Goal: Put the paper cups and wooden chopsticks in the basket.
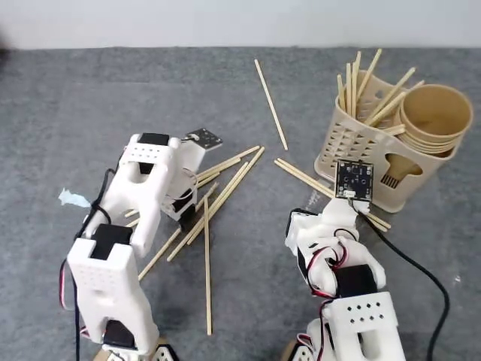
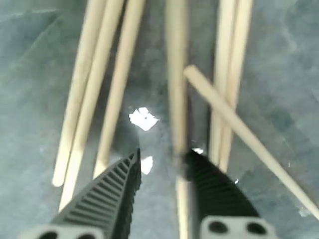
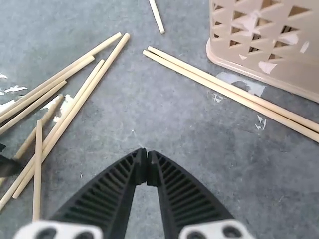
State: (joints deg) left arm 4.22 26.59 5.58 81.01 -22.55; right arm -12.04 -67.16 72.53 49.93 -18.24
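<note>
A beige basket (image 1: 373,177) stands at the back right and holds stacked paper cups (image 1: 436,113) and several wooden chopsticks (image 1: 361,79). More chopsticks (image 1: 225,188) lie fanned on the grey carpet mid-table. My left gripper (image 2: 162,158) hangs open low over that pile; one chopstick (image 2: 176,89) runs between its jaws, close against one finger (image 2: 209,184). My right gripper (image 3: 146,155) is shut on nothing, just above bare carpet. A pair of chopsticks (image 3: 224,87) lies ahead of it, beside the basket wall (image 3: 264,45).
A single chopstick (image 1: 270,105) lies apart at the back centre, and another (image 1: 207,271) points toward the front edge. A pale blue scrap (image 1: 74,198) sits left of the left arm (image 1: 143,188). Small white flecks (image 2: 143,118) dot the carpet.
</note>
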